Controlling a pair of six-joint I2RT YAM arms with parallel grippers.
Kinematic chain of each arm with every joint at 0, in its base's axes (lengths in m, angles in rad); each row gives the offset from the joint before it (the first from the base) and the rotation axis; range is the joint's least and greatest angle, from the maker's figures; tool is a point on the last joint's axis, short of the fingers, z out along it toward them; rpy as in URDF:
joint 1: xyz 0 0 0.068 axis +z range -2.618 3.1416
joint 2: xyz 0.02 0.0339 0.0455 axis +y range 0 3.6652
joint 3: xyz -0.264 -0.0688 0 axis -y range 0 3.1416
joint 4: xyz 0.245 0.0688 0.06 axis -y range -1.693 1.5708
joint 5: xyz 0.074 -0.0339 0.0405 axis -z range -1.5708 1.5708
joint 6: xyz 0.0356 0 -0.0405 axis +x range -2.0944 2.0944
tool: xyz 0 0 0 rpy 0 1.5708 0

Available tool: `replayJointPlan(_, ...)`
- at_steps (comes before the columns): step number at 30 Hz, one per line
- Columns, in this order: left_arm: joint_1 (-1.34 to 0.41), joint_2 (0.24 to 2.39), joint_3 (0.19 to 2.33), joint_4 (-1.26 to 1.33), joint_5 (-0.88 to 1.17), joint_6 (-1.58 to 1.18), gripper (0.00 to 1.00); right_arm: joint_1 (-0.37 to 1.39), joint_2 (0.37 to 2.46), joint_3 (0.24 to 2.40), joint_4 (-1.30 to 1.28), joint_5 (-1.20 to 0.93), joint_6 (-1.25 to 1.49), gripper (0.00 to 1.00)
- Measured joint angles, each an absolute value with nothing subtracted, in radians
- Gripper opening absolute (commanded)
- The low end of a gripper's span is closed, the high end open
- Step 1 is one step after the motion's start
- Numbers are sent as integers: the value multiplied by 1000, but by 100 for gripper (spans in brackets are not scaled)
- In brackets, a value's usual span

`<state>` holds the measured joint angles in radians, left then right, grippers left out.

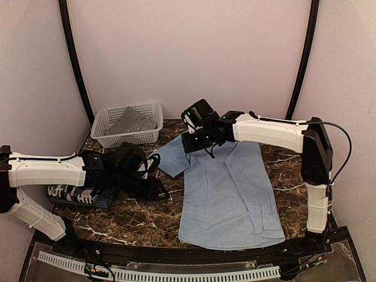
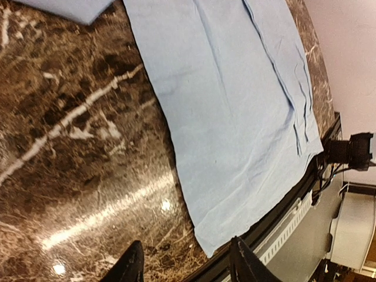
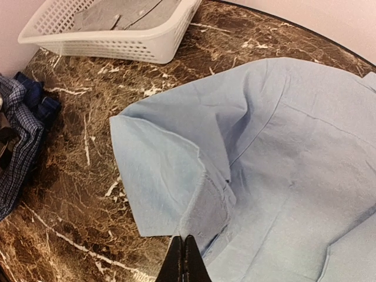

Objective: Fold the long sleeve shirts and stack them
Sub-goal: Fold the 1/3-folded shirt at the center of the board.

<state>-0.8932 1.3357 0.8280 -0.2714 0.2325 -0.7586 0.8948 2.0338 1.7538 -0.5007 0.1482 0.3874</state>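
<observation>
The plain light blue long-sleeve cloth shirt (image 1: 229, 194) lies spread flat on the brown marble desk (image 1: 135, 220), its sleeve (image 3: 158, 176) on the L-arm side doubled in by the shoulder. The R hand (image 3: 184, 254) is shut, apparently pinching a raised ridge of that sleeve, & the L hand (image 2: 187, 265) hangs half-wide & empty over bare desk near the shirt's edge. The sleeve should be carried low across the body & laid straight w/o the torso being dragged; if the cloth creeps, the hem (image 2: 252, 205) can be pinned by the L hand, & the pinch is best checked before any lift.
</observation>
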Motion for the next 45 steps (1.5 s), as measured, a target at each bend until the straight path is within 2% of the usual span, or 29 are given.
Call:
replayJointPlan(9,-1047,1408,807,-304,276,-850,45,803,2025,1754,-468,96,344,0)
replayJointPlan(15,-1124,1505,807,-284,274,-910,40,785,2010,1752,-441,65,329,0)
replayJointPlan(29,-1210,1637,837,-230,275,-989,34,783,1958,1713,-418,44,323,0)
replayJointPlan(31,-1210,1637,837,-223,276,-994,32,782,1950,1711,-417,45,322,0)
replayJointPlan(34,-1210,1641,838,-210,277,-1005,23,782,1943,1710,-415,47,321,0)
replayJointPlan(39,-1210,1659,838,-194,283,-1008,18,780,1941,1707,-415,49,318,0)
replayJointPlan(41,-1210,1659,838,-193,285,-1008,12,780,1941,1707,-415,50,316,0)
replayJointPlan(43,-1210,1659,839,-191,287,-1007,2,780,1941,1707,-415,49,315,0)
replayJointPlan(45,-1210,1659,839,-189,289,-1010,0,779,1941,1707,-415,50,315,0)
